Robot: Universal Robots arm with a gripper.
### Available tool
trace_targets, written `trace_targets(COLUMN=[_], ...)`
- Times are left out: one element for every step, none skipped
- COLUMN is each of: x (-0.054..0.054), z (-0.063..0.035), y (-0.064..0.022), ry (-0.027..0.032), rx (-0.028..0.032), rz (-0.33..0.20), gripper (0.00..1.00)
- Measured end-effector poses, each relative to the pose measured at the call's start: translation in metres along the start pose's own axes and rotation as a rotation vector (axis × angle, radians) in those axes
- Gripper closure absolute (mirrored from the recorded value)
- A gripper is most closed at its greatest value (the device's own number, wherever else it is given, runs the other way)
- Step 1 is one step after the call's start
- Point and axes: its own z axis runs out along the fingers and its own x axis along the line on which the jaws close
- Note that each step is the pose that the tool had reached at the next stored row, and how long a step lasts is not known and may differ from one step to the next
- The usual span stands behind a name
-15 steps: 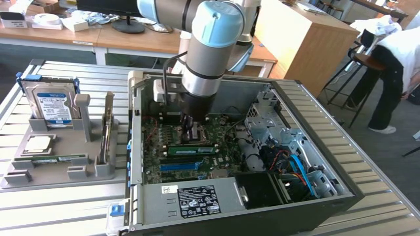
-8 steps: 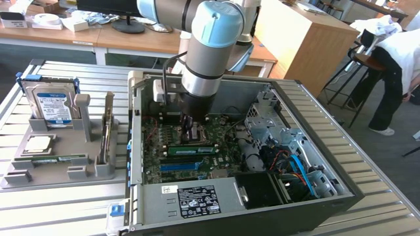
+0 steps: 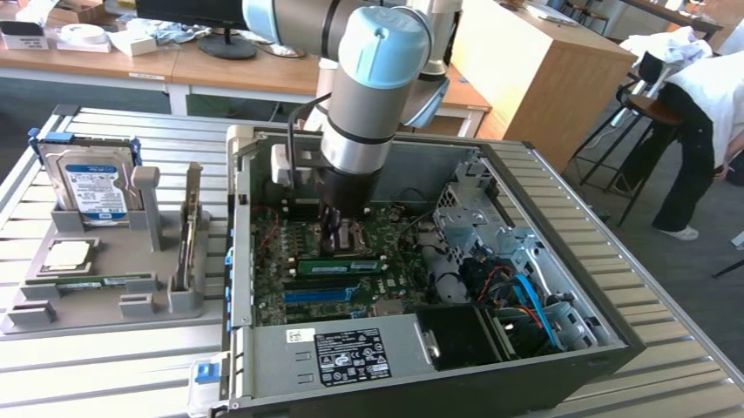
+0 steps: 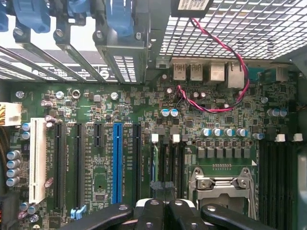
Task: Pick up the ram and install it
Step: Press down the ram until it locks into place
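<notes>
The ram (image 3: pixel 340 265), a long green stick with black chips, lies across the motherboard (image 3: pixel 305 296) inside the open computer case, seated along a memory slot. My gripper (image 3: pixel 337 235) hangs straight down into the case just behind the ram, fingers together. In the wrist view the black fingers (image 4: pixel 151 213) meet over the memory slots, and the gripper (image 4: pixel 161 188) holds nothing that I can see. A thin green edge (image 4: pixel 154 163) shows in the slot ahead of the fingertips. Whether the fingers touch the ram I cannot tell.
A grey holder (image 3: pixel 35 318) at the exterior view's left carries a hard drive (image 3: pixel 93 187), a square silver CPU chip (image 3: pixel 68 254) and another green stick (image 3: pixel 99 280). The case walls (image 3: pixel 558 218), drive cage and cables stand clear of the gripper. A person (image 3: pixel 698 113) stands at the far right.
</notes>
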Motion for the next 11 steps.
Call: trace_targets(x=[0.0000, 0.0000, 0.0001, 0.0001, 0.0001, 0.0001, 0.0002, 0.0002, 0.0002, 0.0001, 0.0002], z=[0.0004, 0.0009, 0.0013, 0.0018, 0.0022, 0.0025, 0.0026, 0.0026, 0.0026, 0.0026, 0.0027], y=[0.0000, 0.0000, 0.0000, 0.0000, -0.0001, -0.0001, 0.0000, 0.0000, -0.0001, -0.0001, 0.0000], ry=[0.0000, 0.0000, 0.0000, -0.0001, 0.0000, 0.0000, 0.0001, 0.0001, 0.0001, 0.0001, -0.0002], rx=[0.0000, 0.0000, 0.0000, 0.0000, 0.0000, 0.0000, -0.0001, -0.0001, 0.0000, -0.0001, 0.0001], rz=[0.000, 0.000, 0.000, 0.000, 0.000, 0.000, 0.000, 0.000, 0.000, 0.000, 0.000], gripper=[0.90, 0.90, 0.90, 0.90, 0.90, 0.90, 0.90, 0.90, 0.90, 0.90, 0.90])
